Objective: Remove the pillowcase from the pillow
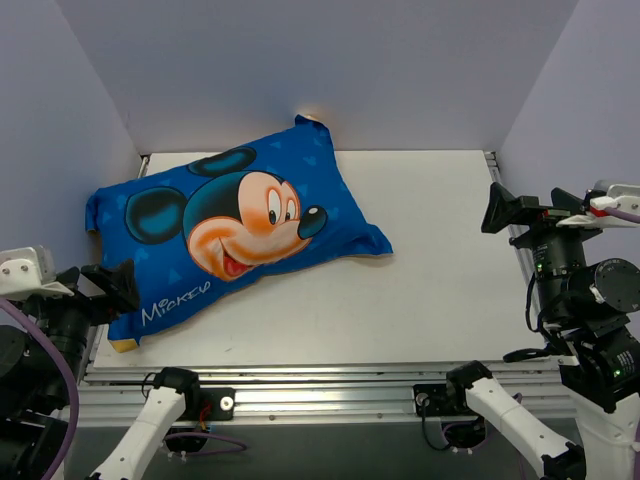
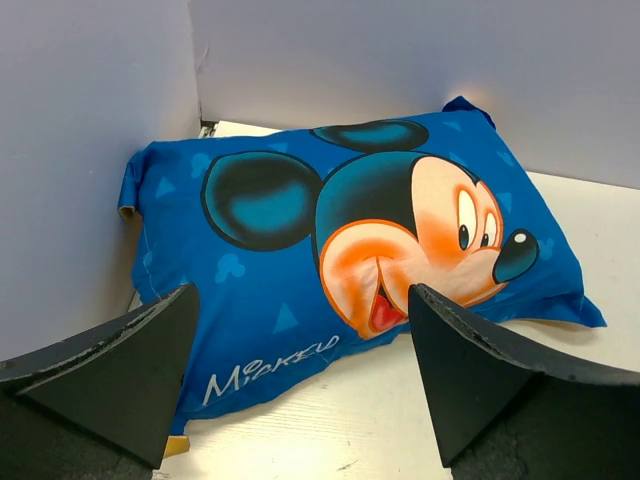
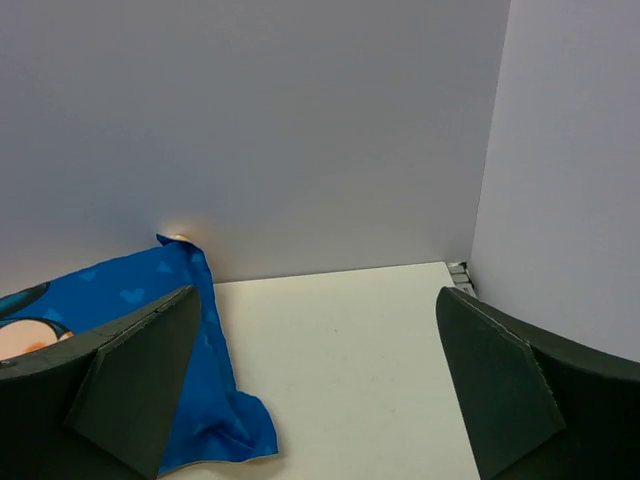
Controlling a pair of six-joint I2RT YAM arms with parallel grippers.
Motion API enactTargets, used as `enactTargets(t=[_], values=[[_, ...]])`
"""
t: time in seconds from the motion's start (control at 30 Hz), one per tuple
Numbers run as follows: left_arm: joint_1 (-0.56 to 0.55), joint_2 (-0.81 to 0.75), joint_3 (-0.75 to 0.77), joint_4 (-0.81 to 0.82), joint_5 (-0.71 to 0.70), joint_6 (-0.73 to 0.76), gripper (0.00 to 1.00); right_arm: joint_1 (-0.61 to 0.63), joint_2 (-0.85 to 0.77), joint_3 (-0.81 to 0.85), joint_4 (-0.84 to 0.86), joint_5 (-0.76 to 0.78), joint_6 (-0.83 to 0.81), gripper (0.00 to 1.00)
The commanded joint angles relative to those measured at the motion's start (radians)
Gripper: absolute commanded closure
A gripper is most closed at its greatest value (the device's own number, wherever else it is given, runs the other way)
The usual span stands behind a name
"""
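Observation:
The pillowcase (image 1: pixel 240 225), blue with a big Mickey Mouse face, lies stuffed and slanted on the left half of the table, face up. The pillow is hidden inside it. A sliver of yellow fabric (image 2: pixel 175 445) shows under its near left corner. My left gripper (image 1: pixel 118 285) hovers open by that corner, and in the left wrist view (image 2: pixel 302 300) nothing lies between its fingers. My right gripper (image 1: pixel 510 212) is open at the table's right edge, well clear of the pillowcase (image 3: pixel 190 380), whose right corner shows at the left of the right wrist view.
The white table (image 1: pixel 450 290) is enclosed by grey walls at the left (image 1: pixel 60 130), back (image 1: pixel 330 70) and right (image 1: pixel 580 110). Metal rails (image 1: pixel 320 385) run along the near edge above the arm bases.

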Motion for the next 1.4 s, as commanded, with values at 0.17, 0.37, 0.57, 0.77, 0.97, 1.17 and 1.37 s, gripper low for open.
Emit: enactTargets(t=[0.17, 0.37, 0.57, 0.77, 0.97, 1.17, 1.37], values=[[-0.002, -0.010, -0.027, -0.035, -0.014, -0.031, 0.06, 0.007, -0.032, -0.035, 0.033, -0.011, 0.066, 0.00], [-0.004, 0.000, -0.053, -0.033, -0.006, -0.036, 0.06, 0.005, -0.038, -0.059, -0.015, 0.003, 0.109, 0.00], [-0.004, -0.012, -0.101, -0.021, 0.000, -0.071, 0.06, 0.005, -0.005, -0.065, -0.046, -0.023, 0.175, 0.00], [-0.002, -0.001, -0.116, -0.021, -0.001, -0.082, 0.06, 0.005, -0.007, -0.090, -0.056, -0.051, 0.193, 0.00], [-0.002, 0.058, -0.177, 0.034, -0.024, -0.123, 0.06, 0.007, 0.007, -0.130, -0.070, -0.164, 0.221, 0.00], [0.003, 0.227, -0.300, 0.161, -0.050, -0.195, 0.06, 0.007, 0.091, -0.197, -0.041, -0.359, 0.262, 0.00], [0.157, 0.477, -0.314, 0.361, 0.003, -0.217, 0.06, 0.007, 0.189, -0.254, 0.029, -0.493, 0.304, 0.00]])
